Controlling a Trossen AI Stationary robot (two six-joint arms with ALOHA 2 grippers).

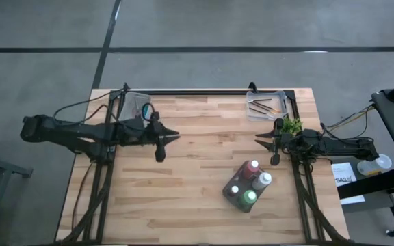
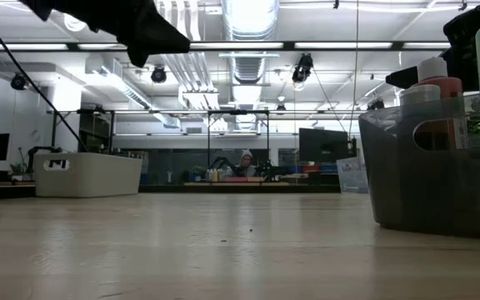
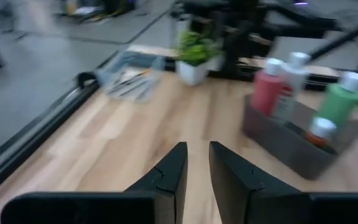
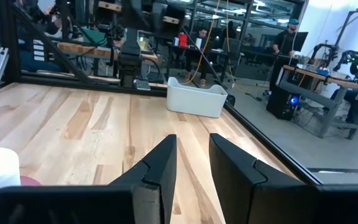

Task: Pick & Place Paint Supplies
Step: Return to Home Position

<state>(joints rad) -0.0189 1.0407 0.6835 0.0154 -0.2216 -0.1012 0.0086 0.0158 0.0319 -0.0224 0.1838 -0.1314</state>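
Well, the paint bottles [image 1: 247, 186] stand in their dark caddy [image 1: 228, 193], near the right claw [image 1: 257, 140] and off to its side, well ahead of the left claw [image 1: 175, 134]; the brushes [image 1: 264, 106] lie in a clear tray [image 1: 252, 115] on the right claw's other side. Both claws hang narrow and empty. For homing, we would draw each arm back high, clear of caddy and plant [image 1: 291, 125]

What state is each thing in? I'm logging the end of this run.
Left pincer: slightly open, empty.
Right pincer: slightly open, empty.
Paint bottles: upright, capped, in the dark caddy.
Paintbrushes: lying flat in the clear tray.
White bin: upright, open-topped.
Potted plant: upright.
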